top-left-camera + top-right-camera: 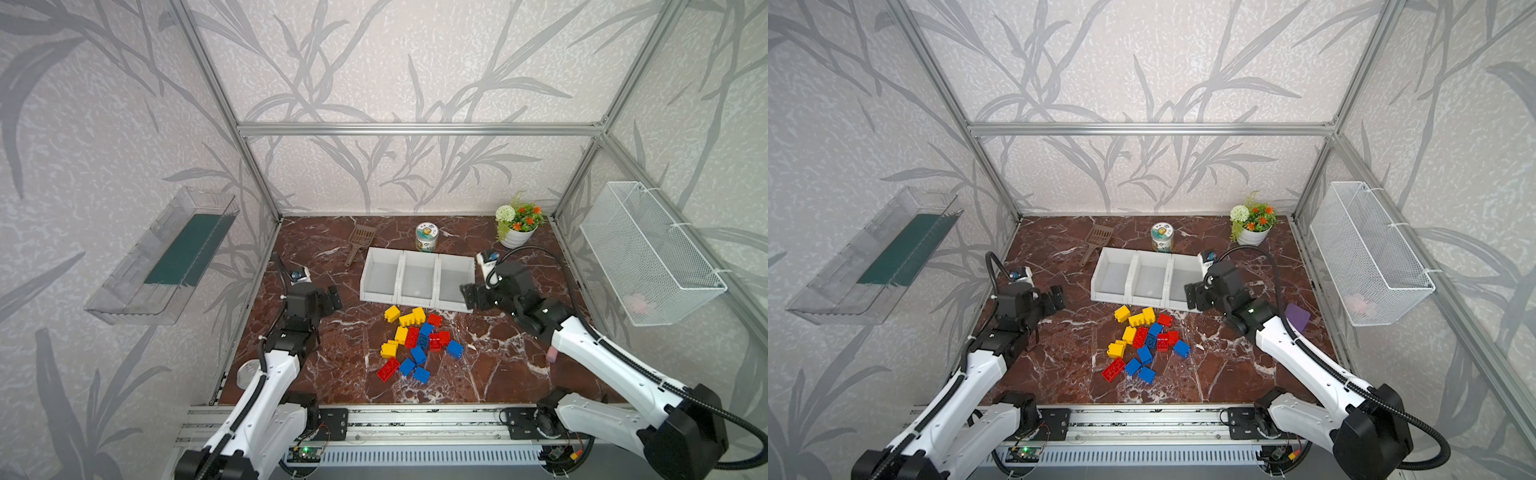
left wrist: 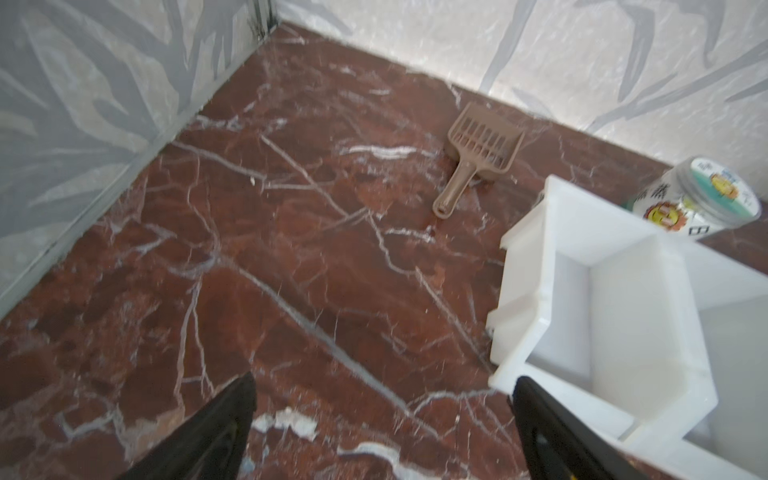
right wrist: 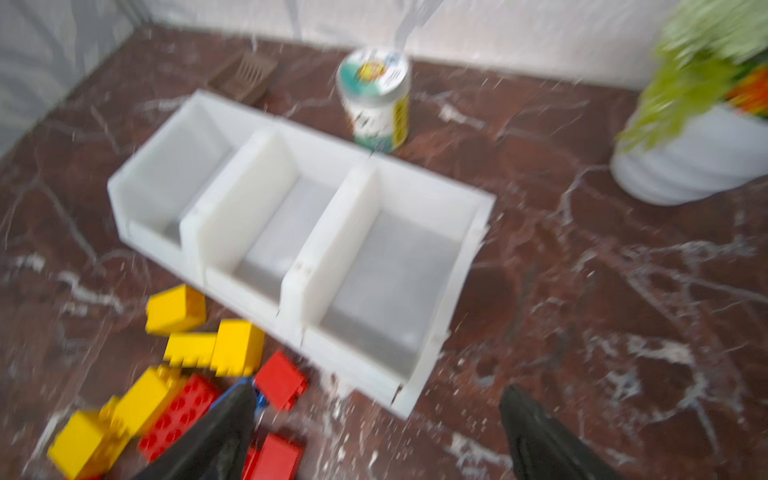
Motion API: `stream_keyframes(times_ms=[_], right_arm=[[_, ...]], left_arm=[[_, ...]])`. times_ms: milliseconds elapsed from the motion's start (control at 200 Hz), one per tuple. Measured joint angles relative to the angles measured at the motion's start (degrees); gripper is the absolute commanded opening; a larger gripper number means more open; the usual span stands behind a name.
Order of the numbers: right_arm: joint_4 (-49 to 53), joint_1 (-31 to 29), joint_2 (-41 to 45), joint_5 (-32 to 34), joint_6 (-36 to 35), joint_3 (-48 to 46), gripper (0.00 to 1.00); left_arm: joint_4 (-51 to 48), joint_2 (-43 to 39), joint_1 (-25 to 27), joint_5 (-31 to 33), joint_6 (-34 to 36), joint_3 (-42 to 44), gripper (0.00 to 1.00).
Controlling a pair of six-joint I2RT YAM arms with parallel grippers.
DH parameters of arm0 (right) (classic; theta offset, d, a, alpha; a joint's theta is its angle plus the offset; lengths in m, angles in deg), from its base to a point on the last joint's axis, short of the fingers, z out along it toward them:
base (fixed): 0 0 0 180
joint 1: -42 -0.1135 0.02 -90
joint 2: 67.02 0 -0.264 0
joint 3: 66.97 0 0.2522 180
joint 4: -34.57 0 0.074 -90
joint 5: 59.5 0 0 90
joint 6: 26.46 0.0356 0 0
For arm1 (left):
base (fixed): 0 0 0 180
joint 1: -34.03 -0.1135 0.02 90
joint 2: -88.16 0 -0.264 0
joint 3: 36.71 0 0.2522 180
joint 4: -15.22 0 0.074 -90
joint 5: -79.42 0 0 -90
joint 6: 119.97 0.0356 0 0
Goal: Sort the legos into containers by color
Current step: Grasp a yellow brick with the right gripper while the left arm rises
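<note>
Left tool [image 2: 382, 384] and right tool [image 3: 378, 390] are gaping empty, flanking the containers [image 1: 419, 252]; the legos [image 1: 412, 336] are looking light, rigid, best pinched across flat sides.

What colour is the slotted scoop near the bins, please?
Tan-brown; the scoop shows clearest in the left wrist view.

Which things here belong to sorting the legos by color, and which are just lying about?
Part of the job:
legos
containers

Just lying about:
brown scoop
jar
potted flowers
purple block
wire basket
clear tray
</note>
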Motion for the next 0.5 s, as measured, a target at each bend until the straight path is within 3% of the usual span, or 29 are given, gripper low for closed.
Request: stream_keyframes(times_ms=[130, 290, 500], right_arm=[[7.19, -6.95, -3.08, 1.84, 5.51, -0.04, 0.85], [9.20, -13.66, -8.09, 3.41, 10.16, 0.11, 0.81], [8.74, -16.39, -20.68, 3.52, 12.59, 7.78, 0.73]], left_arm=[[-2.01, -0.98, 1.20, -1.57, -2.60, 0.61, 0.95], [-2.12, 0.33, 3.82, -3.32, -4.76, 2.08, 0.93], [-2.45, 1.55, 6.34, -4.22, -6.78, 3.28, 0.93]])
